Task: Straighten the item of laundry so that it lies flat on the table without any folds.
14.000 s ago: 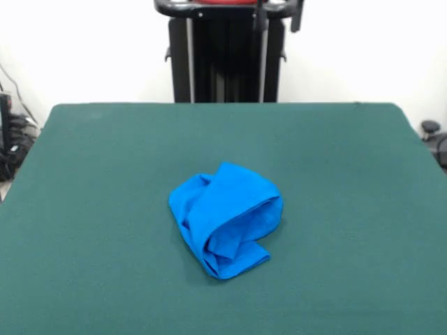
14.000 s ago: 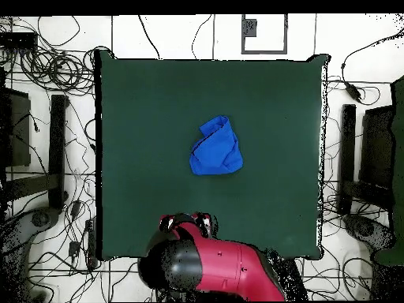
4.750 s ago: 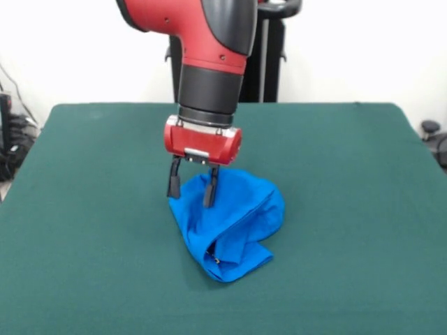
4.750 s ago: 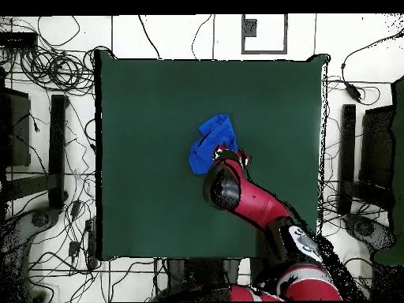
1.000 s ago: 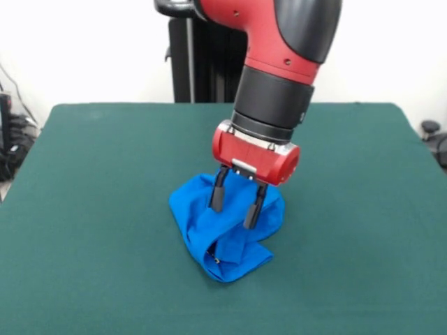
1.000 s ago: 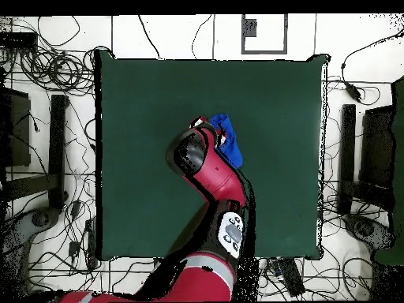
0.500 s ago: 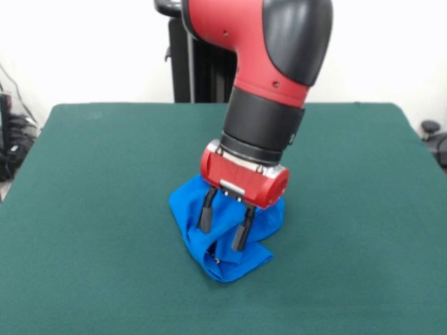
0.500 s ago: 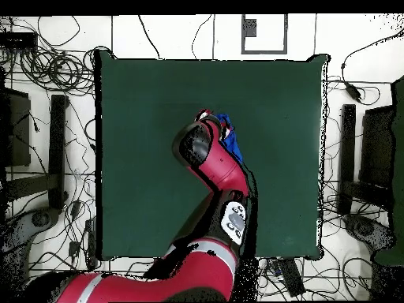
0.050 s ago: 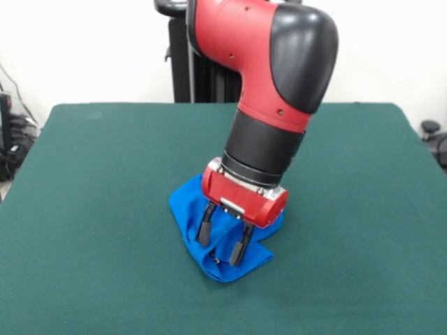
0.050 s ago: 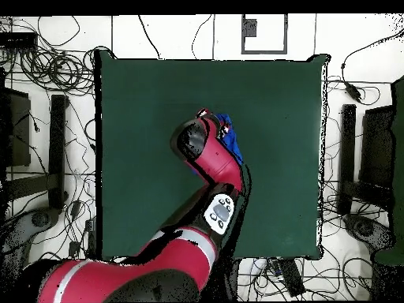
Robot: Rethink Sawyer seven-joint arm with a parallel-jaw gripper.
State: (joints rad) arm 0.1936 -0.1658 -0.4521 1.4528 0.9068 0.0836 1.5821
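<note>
The item of laundry (image 9: 187, 217) is a bright blue cloth lying crumpled in a folded heap near the middle of the dark green table (image 9: 91, 181). My gripper (image 9: 222, 243) is open and just above the heap, one black finger on each side of a fold. From above, the red arm covers most of the item of laundry (image 10: 230, 139); only a blue edge shows to its right. No lettering or graphic is visible on the cloth.
Green table surface (image 10: 142, 102) stretches all around the heap. Tangled cables (image 10: 55, 71) and dark equipment lie on the floor beyond the table's sides.
My gripper has come down lower toward the blue heap over the last second. The cloth's outline has hardly shifted.
</note>
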